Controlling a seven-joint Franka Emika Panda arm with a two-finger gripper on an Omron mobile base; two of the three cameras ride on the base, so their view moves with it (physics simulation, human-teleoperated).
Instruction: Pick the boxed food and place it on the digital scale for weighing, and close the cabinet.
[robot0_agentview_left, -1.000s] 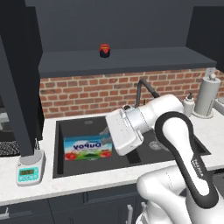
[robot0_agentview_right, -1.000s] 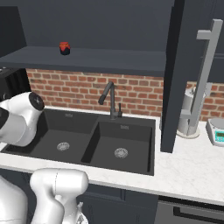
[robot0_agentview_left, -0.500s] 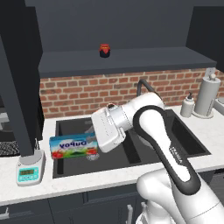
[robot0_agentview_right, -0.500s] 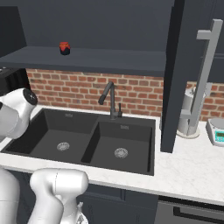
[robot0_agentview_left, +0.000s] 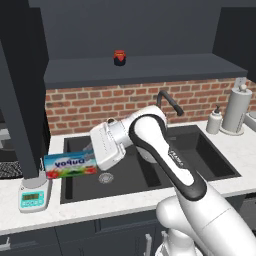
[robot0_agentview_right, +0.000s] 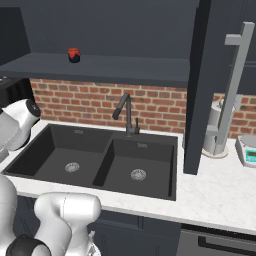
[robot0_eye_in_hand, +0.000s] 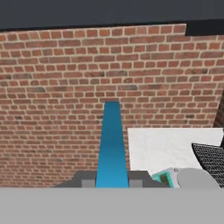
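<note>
- One boxed food (robot0_agentview_left: 70, 165) carried on edge by the hand (robot0_agentview_left: 89, 159), clenched on the box's near end, lettering facing sideways, above the left rim of the sink (robot0_agentview_left: 150, 172).
- Held clear of the table (robot0_agentview_left: 15, 212) and just up and right of the digital scale (robot0_agentview_left: 34, 196), not yet touching it; in the hand view, blue box (robot0_eye_in_hand: 112, 144) seen edge-on between the fingertips, scale (robot0_eye_in_hand: 186, 178) low and to the right.
- Kept level, likely so the long narrow edge can settle on the small platform without tipping.
- Judged mid-transfer: short sideways carry and a lowering left before letting go; main risk an off-centre landing, the box being wider than the scale.
- Cabinet (robot0_agentview_right: 210, 80) hanging open, its door edge-on with the long silver handle (robot0_agentview_right: 232, 85) out over the table; closing not yet done.
- Red-lidded jar (robot0_agentview_left: 119, 57) standing alone on the shelf (robot0_agentview_left: 145, 67) above the brick wall (robot0_eye_in_hand: 87, 87), no part of the job.
- Faucet (robot0_agentview_left: 167, 102), soap bottle (robot0_agentview_left: 214, 120) and paper towel roll (robot0_agentview_left: 235, 110) well right of the carry path.
</note>
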